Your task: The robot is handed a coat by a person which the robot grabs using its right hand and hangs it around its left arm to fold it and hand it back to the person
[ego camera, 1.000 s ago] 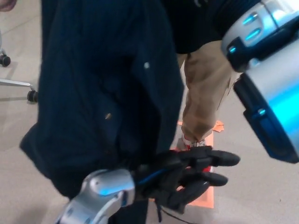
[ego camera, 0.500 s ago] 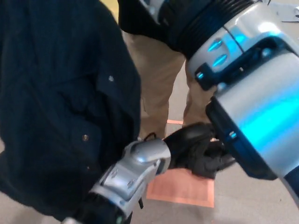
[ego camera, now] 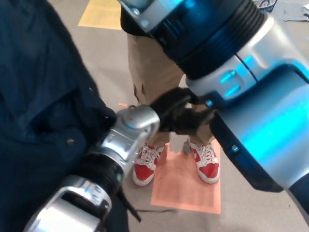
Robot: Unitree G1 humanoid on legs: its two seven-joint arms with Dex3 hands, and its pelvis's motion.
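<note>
A dark navy coat (ego camera: 43,111) fills the left side of the head view and hangs over my left arm. My silver left forearm (ego camera: 120,145) rises from the bottom left towards the middle. My black left hand (ego camera: 176,116) sits at its end, partly hidden behind my right arm. My right arm (ego camera: 241,82), silver and black with blue lights, crosses the upper right very close to the camera. Its hand does not show. The person (ego camera: 149,72) stands just beyond my left hand in khaki trousers.
The person's red and white shoes (ego camera: 145,164) stand on an orange floor square (ego camera: 186,188). A yellow floor patch (ego camera: 101,14) lies at the top left. The rest is grey floor.
The view has tilted and shifted. My left arm has risen towards the middle, the right arm now crosses closely above it, and the coat has slid to the left over the left arm.
</note>
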